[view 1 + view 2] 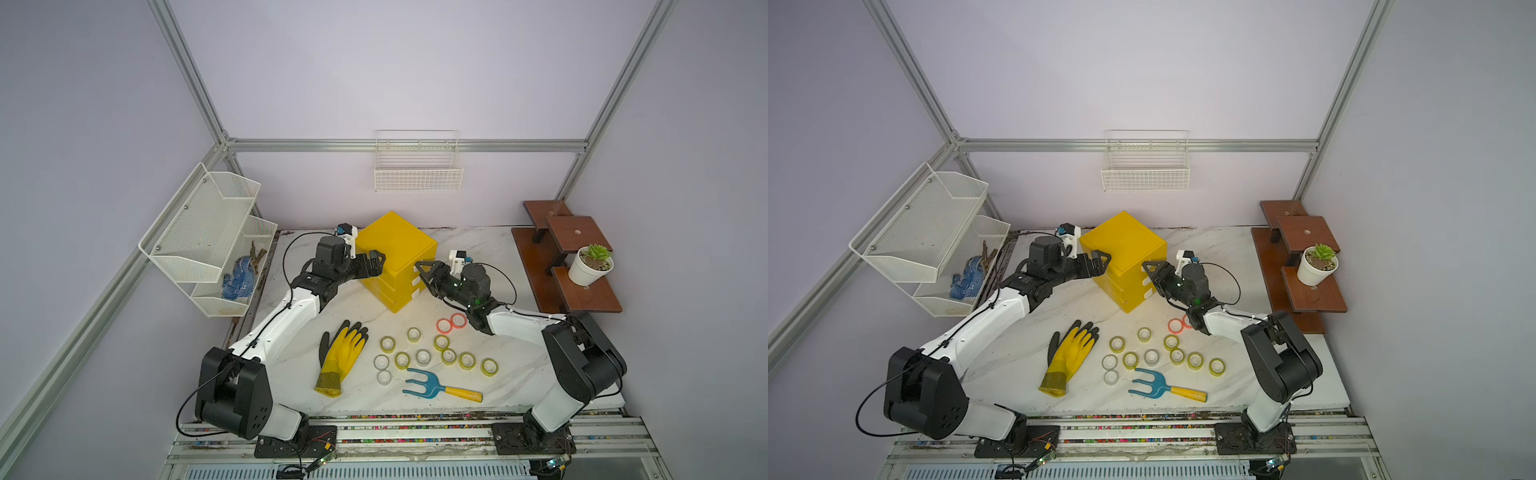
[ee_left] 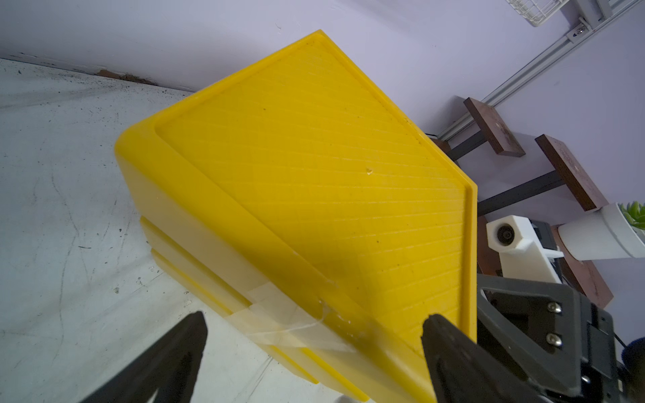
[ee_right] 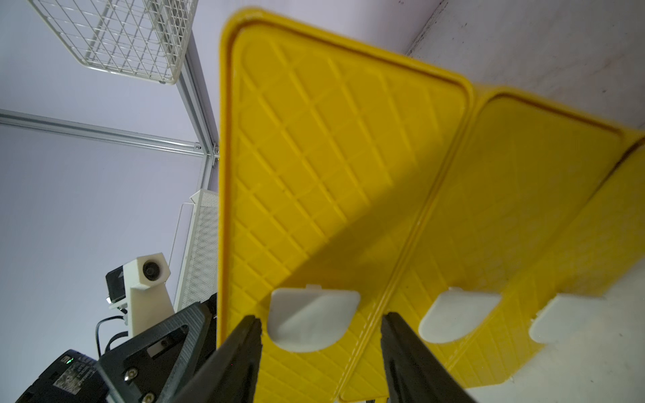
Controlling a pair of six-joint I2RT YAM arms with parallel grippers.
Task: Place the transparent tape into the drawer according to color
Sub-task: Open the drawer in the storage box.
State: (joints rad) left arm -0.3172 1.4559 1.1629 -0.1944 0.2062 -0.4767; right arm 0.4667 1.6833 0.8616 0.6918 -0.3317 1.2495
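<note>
**Transparent tape** (image 1: 423,356): twelve small rolls, laid flat on the marble table (image 1: 519,374) in front of the drawer unit (image 1: 395,241).
- Seven yellow-green rolls (image 1: 467,360) and three clear-white rolls (image 1: 381,362) are spread in a loose cluster between the yellow glove (image 1: 338,357) and the right arm.
- Two pink-red rolls (image 1: 444,326) are set touching each other, close under the right arm's wrist.

**Drawer unit:** yellow, three drawers, all seen shut, each fitted with a white handle.

**Right gripper** (image 3: 321,328): the jaws are held partly apart on either side of the top handle (image 3: 312,319), with a gap left on both sides.

**Left gripper** (image 2: 314,331): the jaws are spread wide and nothing is held. The upper edge of the unit's left side is straddled.

**Also listed:**
- A blue garden fork (image 1: 436,386) with a yellow handle is laid just in front of the rolls.
- A potted succulent (image 1: 590,266) is stood on the wooden stepped shelf (image 1: 577,232).
</note>
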